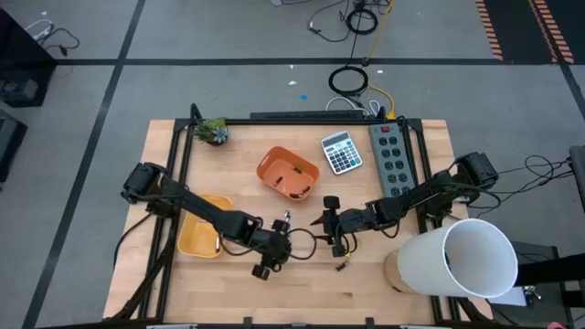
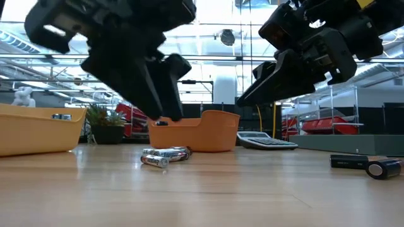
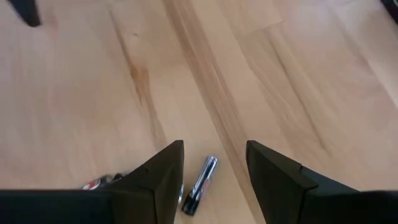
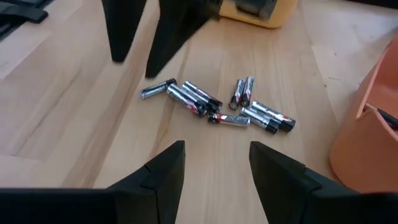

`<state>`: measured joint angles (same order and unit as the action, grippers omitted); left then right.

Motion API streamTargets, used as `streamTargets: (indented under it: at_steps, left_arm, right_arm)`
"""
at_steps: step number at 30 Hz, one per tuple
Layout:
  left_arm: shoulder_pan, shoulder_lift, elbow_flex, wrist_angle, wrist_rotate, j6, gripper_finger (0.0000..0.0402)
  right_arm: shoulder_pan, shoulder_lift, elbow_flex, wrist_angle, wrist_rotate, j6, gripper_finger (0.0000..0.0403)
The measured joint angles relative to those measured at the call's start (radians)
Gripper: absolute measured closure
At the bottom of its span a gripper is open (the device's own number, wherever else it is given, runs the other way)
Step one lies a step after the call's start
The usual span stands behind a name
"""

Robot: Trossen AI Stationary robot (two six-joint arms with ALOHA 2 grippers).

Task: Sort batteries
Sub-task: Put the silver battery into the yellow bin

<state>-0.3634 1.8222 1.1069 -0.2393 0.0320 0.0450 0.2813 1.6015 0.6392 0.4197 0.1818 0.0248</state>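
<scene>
Your left claw (image 1: 285, 222) hung low over the middle of the table (image 1: 302, 283), fingers (image 3: 163, 177) spread with a clear gap, and one battery (image 3: 199, 185) lay flat on the wood between the tips, touching neither finger as far as the left wrist view showed. Nothing was pinched. Your right claw (image 1: 324, 222) sat just beside it, pointing back at the left one, fingers (image 4: 163, 169) also spread and empty, above bare wood short of the pile. The batteries (image 4: 214, 104) lay loose in a small cluster on the table between the two claws, most touching or overlapping, one silvery cell (image 4: 157, 89) off at the edge of the group near the left claw's fingertips. From table height the pile (image 2: 165, 155) showed in front of the orange bin (image 2: 201, 131). Two more dark cells (image 2: 368, 164) lay apart from the pile, near your right arm's side. The yellow tray (image 1: 203, 236) sat under the left arm with something small and metallic (image 2: 61, 116) showing over its rim; you couldn't tell what. The orange bin held a few small items (image 1: 294, 185), too small to identify. Calculator (image 1: 341, 153) and power strip (image 1: 391, 156) sat at the table's far side, plant (image 1: 212, 131) at the far left corner, white cylinder (image 1: 462, 259) at the near right.
</scene>
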Motion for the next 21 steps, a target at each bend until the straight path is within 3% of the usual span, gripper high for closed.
streamTargets:
  at_steps: [15, 18, 21]
  left_arm:
    - [0.001, 0.141, 0.007, 0.017, 0.01, 0.048, 0.0224]
    - [0.0, 0.148, 0.007, -0.005, 0.005, 0.062, 0.0255]
    - [-0.001, 0.148, 0.007, -0.023, 0.004, 0.074, 0.0319]
  right_arm:
    - [0.002, 0.0, 0.0, 0.002, 0.0, 0.02, 0.0232]
    - [0.002, 0.0, 0.0, 0.001, 0.0, 0.02, 0.0232]
    - [0.002, 0.0, 0.0, 0.001, 0.0, 0.02, 0.0232]
